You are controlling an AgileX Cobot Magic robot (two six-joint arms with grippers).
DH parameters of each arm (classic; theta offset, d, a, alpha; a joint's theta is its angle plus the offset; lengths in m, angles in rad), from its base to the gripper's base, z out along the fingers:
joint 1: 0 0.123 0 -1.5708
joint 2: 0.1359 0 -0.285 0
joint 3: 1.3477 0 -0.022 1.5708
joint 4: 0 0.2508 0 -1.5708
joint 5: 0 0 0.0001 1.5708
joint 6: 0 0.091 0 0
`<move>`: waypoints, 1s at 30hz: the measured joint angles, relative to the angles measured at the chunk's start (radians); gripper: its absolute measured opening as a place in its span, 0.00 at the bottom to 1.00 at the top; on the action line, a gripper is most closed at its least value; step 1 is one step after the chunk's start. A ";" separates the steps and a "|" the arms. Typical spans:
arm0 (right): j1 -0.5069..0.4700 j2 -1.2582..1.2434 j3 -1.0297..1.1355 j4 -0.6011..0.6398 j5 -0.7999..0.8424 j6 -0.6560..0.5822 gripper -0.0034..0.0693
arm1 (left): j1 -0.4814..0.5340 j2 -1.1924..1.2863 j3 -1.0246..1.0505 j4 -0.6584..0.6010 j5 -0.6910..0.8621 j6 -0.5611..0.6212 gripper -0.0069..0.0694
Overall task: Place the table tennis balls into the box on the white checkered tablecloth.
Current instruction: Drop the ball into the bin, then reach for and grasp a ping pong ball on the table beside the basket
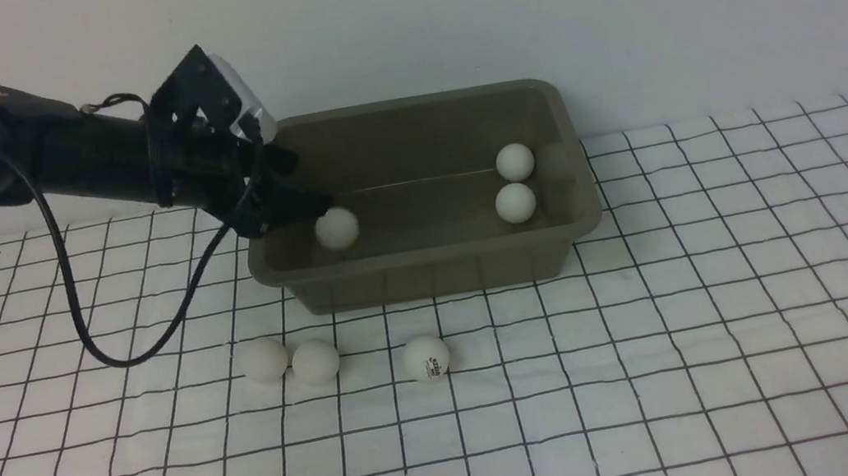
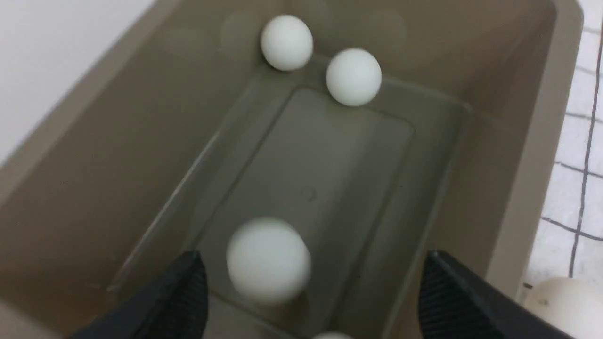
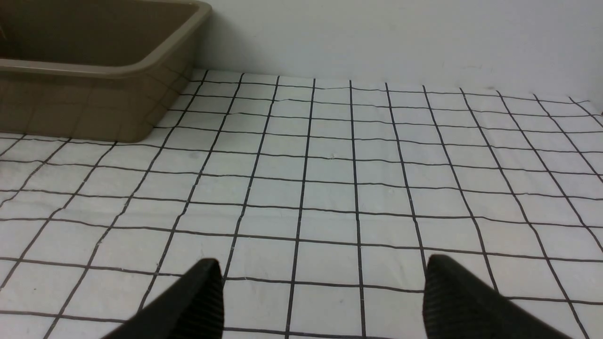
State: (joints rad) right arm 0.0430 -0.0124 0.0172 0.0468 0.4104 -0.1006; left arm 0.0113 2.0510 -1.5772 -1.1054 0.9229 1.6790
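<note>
Left fingers spread wide, holding nothing. A blurred ball moves loose beneath them in the box, well apart from two others. Three balls wait on the checkered tablecloth. Right fingers — open, empty.

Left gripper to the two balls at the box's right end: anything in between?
Left wrist view: one blurred table tennis ball just ahead of the open left gripper, then bare box floor up to the two balls. Front view agrees.

Dark logo print on one table tennis ball on cloth, letters too small to read; nothing else legible
</note>
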 joint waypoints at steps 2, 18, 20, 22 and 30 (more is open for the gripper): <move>0.000 0.000 0.000 0.000 0.000 0.000 0.76 | 0.013 -0.061 0.000 0.072 -0.002 -0.064 0.80; 0.000 0.000 0.000 0.000 0.000 0.000 0.76 | 0.046 -0.354 0.000 0.634 0.293 -0.672 0.66; 0.000 0.000 0.000 0.000 0.000 0.000 0.76 | 0.046 -0.355 0.000 0.616 0.302 -0.654 0.66; 0.000 0.000 0.000 0.000 0.000 0.000 0.76 | 0.046 -0.355 0.016 0.607 0.301 -0.622 0.66; 0.000 0.000 0.000 0.000 0.000 0.000 0.76 | 0.046 -0.342 0.270 0.588 0.158 -0.427 0.66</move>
State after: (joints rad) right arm 0.0430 -0.0124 0.0172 0.0468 0.4104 -0.1006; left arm 0.0569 1.7094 -1.3074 -0.5177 1.0812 1.2516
